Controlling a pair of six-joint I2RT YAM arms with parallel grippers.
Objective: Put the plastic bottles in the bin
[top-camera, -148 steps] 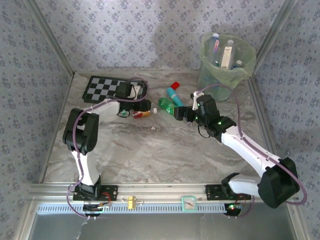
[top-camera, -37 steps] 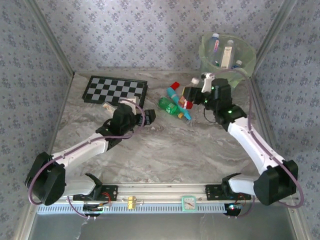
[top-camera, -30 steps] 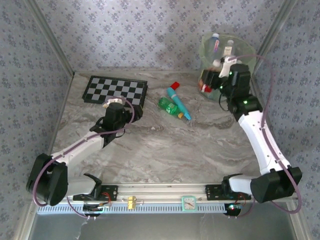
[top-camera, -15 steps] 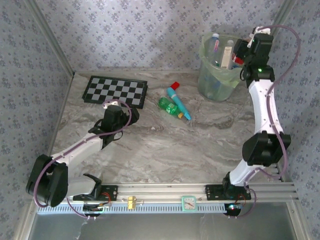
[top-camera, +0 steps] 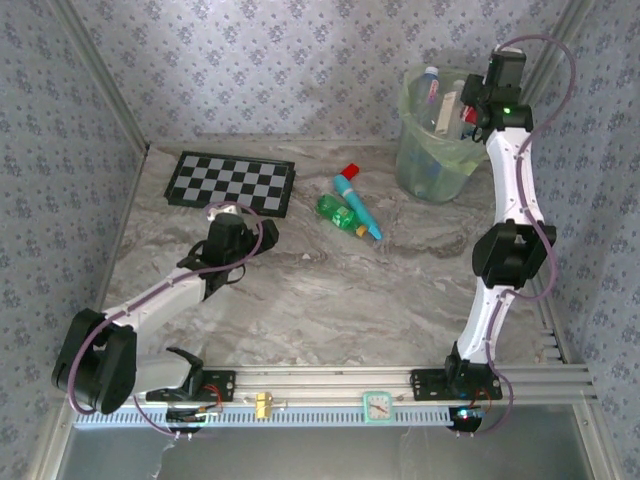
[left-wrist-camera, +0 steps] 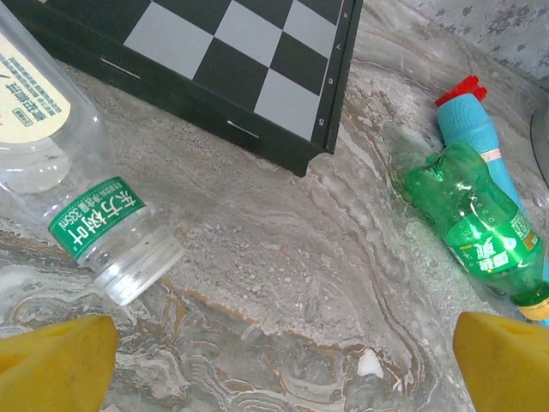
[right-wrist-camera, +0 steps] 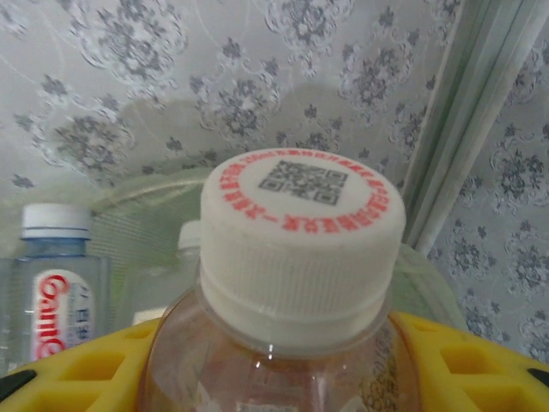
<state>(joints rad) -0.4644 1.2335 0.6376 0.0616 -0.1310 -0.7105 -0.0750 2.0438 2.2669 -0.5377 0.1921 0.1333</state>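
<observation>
My right gripper [top-camera: 469, 108] is raised over the bin [top-camera: 428, 160], a pale-green translucent bucket at the far right corner. It is shut on a clear bottle with a white, red-printed cap [right-wrist-camera: 302, 232], yellow fingers [right-wrist-camera: 60, 378] on both sides. Two bottles [top-camera: 432, 86] stand inside the bin; one has a red label [right-wrist-camera: 53, 287]. A green bottle [top-camera: 338, 212] lies mid-table, also in the left wrist view [left-wrist-camera: 472, 219]. A clear bottle with a green label [left-wrist-camera: 81, 202] lies by my left gripper [left-wrist-camera: 280, 360], which is open over bare table.
A folded checkerboard [top-camera: 230, 180] lies at the back left, its edge close to the clear bottle [left-wrist-camera: 257, 77]. A teal tube with a red cap [top-camera: 355, 200] rests against the green bottle. Patterned walls close in behind and beside the bin. A small green clock [top-camera: 378, 405] sits on the front rail.
My right arm has lifted the white-capped bottle from the table middle up to the bin and now holds it above the rim. The left arm drew back from the checkerboard and has settled.
</observation>
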